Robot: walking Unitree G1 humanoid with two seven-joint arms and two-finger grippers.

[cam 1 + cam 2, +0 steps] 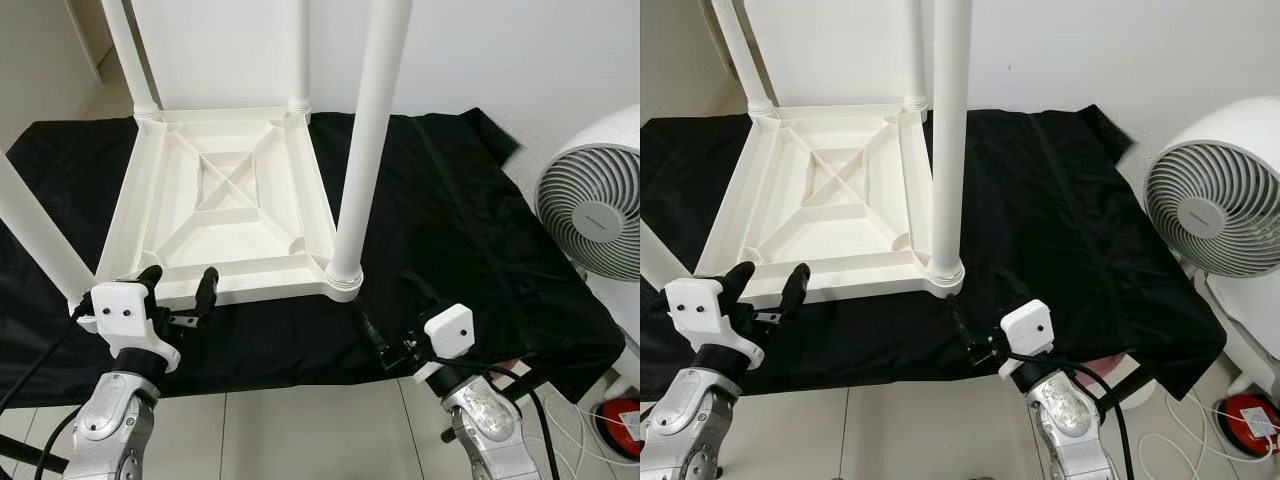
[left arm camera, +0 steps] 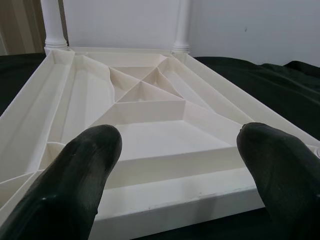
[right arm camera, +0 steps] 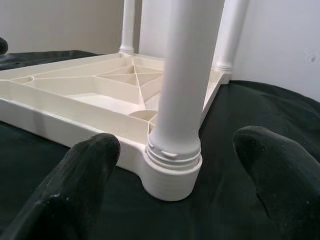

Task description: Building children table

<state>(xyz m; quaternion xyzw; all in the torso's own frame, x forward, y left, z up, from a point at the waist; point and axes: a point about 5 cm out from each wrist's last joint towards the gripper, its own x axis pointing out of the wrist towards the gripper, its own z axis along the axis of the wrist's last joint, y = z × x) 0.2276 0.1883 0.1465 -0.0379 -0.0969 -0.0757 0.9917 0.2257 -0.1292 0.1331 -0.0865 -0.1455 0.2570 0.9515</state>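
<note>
Plainly risky: left gripper (image 1: 180, 290) spread at tabletop (image 1: 225, 200) edge, right gripper (image 3: 175, 180) spread toward leg (image 1: 365, 150); could topple or unseat if nudged.

Ahead of the left gripper (image 1: 180, 285), the near rim of the upturned white tabletop (image 1: 232, 283) blocked the way at fingertip level; its fingers stood spread, and beyond the rim lay open ribbed hollows. A tilted leg (image 1: 40, 235) crossed just beside it on its outer side. Before the right gripper (image 3: 172, 165), between its parted fingers, the corner leg (image 1: 365, 150) rose from its socket and barred straight passage. To its outer side the black cloth (image 1: 470, 230) lay bare, bounded farther off by a fan (image 1: 592, 205).
</note>
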